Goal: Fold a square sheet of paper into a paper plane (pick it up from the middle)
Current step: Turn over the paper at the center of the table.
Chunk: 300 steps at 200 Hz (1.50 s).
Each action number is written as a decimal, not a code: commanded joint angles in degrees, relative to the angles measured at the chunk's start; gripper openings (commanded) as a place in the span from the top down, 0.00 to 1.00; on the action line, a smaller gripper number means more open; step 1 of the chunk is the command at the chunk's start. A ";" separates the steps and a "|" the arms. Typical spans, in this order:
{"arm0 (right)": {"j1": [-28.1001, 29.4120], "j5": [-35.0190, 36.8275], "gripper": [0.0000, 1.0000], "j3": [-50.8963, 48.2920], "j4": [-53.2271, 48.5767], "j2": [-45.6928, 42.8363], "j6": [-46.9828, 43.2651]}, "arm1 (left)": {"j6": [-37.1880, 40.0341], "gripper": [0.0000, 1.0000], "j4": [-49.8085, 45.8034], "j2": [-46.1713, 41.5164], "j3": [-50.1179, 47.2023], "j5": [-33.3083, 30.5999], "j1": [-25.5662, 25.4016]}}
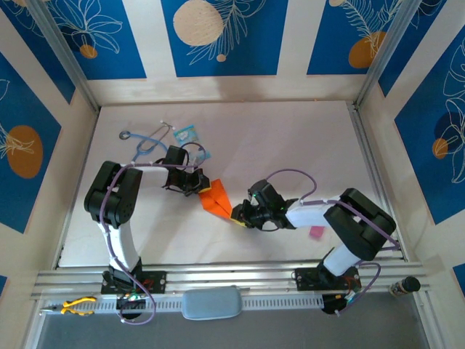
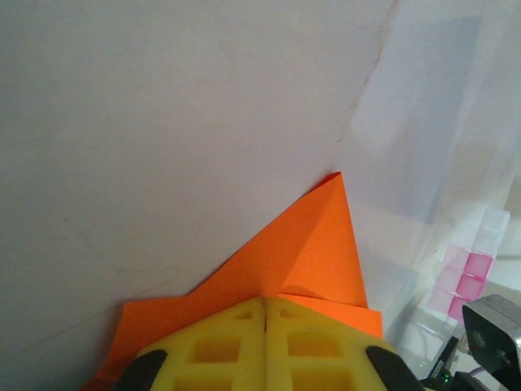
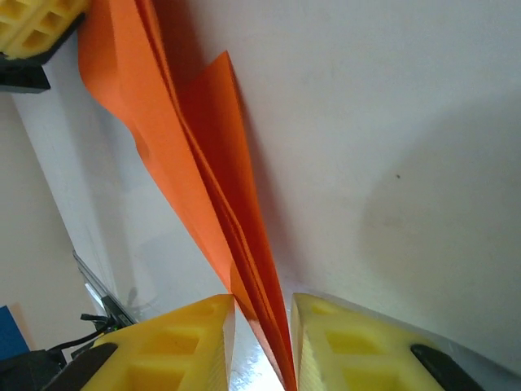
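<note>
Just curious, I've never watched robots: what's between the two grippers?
The folded orange paper stretches from the left gripper to the right gripper, in the top view.

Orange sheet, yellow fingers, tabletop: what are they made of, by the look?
Paper: thin matte orange paper; it holds sharp creases and bows in loose layers.
Fingers: yellow moulded plastic or rubber, can't tell which; matte, with recessed square pockets.
Table: smooth white board, possibly laminate; mostly matte, a few faint marks.

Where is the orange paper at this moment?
In the top view, the folded orange paper sits mid-table, between the left tool and the right tool.
</note>
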 commanded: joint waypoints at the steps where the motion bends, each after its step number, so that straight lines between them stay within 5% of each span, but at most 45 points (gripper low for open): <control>1: -0.78 -0.90 0.75 -0.05 3.07 1.09 -1.13 | 0.00 1.00 -1.44 1.03 0.33 -0.43 0.48; 143: -0.94 -3.75 0.73 -2.32 3.39 -2.86 -3.91 | -0.08 1.00 -1.42 0.98 0.31 -1.07 0.48; 300: -1.53 -2.54 0.93 -2.87 0.49 -5.67 -5.34 | -0.81 0.97 -1.09 -1.55 1.28 0.56 0.44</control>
